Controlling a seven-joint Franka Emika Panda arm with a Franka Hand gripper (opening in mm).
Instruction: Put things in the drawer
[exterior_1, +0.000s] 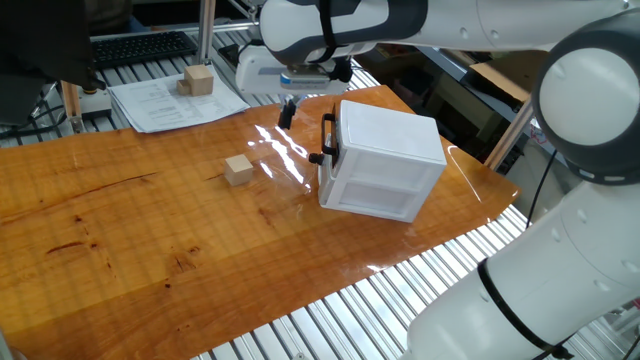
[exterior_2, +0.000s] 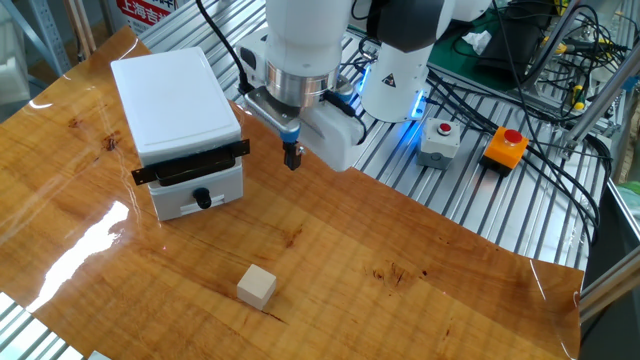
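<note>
While gripper (exterior_2: 292, 157) hovers beside drawer (exterior_2: 190, 170), cube (exterior_2: 256, 287) sits apart.

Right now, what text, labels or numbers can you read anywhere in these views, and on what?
Red sign at the top edge of the other fixed view: white characters, cut off and too blurred to read.
Paper sheets under the far cube: printed lines, too small to read.
White box, drawer, near cube, gripper: no text visible.
</note>
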